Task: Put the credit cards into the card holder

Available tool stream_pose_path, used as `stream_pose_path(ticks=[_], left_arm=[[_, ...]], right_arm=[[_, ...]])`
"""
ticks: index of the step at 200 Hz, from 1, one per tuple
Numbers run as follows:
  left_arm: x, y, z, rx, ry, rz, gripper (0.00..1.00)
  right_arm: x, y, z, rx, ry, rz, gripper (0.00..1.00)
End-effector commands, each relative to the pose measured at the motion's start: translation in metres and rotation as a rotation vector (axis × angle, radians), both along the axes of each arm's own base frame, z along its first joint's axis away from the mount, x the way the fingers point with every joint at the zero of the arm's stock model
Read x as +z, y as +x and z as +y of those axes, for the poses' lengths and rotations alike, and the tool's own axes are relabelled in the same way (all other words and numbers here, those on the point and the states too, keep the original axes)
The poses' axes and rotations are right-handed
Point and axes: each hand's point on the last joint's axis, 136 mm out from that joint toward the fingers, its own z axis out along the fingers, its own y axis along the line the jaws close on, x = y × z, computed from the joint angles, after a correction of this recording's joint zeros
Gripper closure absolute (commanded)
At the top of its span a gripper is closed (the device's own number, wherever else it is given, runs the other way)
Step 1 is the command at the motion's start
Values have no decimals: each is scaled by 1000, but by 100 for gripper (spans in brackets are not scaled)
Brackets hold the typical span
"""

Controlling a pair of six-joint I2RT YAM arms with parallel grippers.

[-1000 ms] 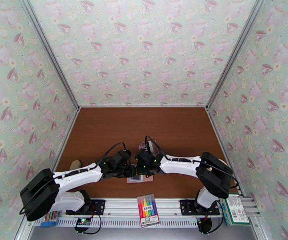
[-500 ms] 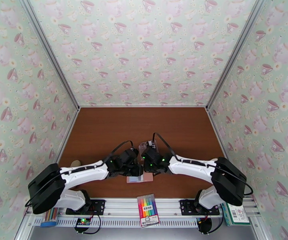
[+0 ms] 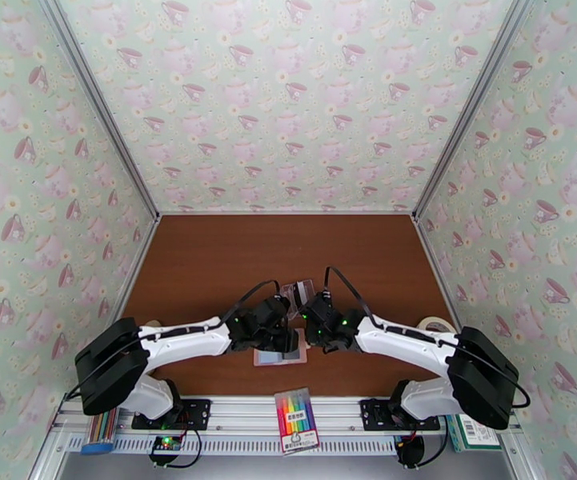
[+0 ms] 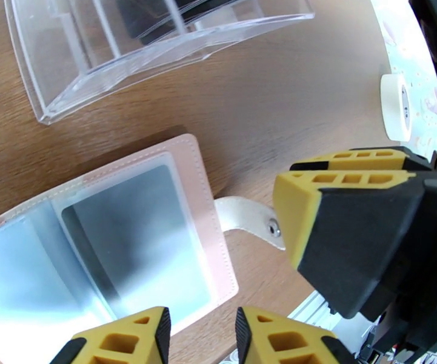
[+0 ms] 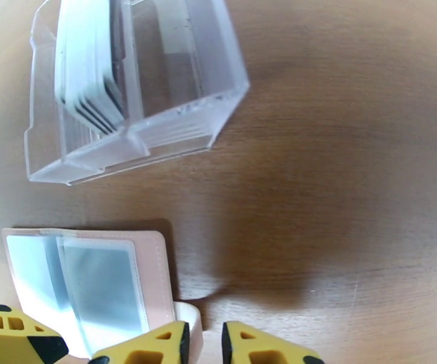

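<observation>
- Pink card holder (image 4: 209, 238) lies open below my tools; credit cards (image 5: 94, 110) blurred.
- Left tool (image 4: 200, 335) narrowly parted, empty.
- Right tool (image 5: 205, 344) cropped at snap tab (image 4: 245, 215); grip unclear.

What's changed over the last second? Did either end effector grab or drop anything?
Both arms swung rightward: the left end effector and right end effector shifted right near the open card holder. Nothing visibly grabbed or released. The card holder, clear box and the credit cards inside it stayed put.
</observation>
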Motion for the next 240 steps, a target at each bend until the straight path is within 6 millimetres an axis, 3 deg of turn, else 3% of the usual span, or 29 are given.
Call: stream_pose_path(ticks=[1,22,56,78,119,150,163,181,199,240], left_arm=[[17,7,8,7,23,-63,63],[23,10,24,36,29,-85,62],[26,14,58,105,53,-102,59],[34,16,82,161,57,-126,57],[69,29,130,301,77,-249,25],[84,34,152,347,44,-296,18],[88,39,168,407,61,-320,1],[88,44,191,501,99,-344,0],[89,43,198,498,95,-348,0],[77,30,199,438,120,-281,0]], right_arm=[[9,1,-7,-8,2,-31,77],[24,5,-9,0,0,-75,71],[53,29,-12,5,-8,-160,49],[61,47,-12,8,4,-165,47],[82,70,-3,38,28,-237,46],[91,80,-6,26,29,-286,45],[94,85,-8,16,23,-312,42],[95,90,-8,9,29,-351,33],[92,94,-2,53,17,-360,27],[81,105,8,134,-84,-265,26]])
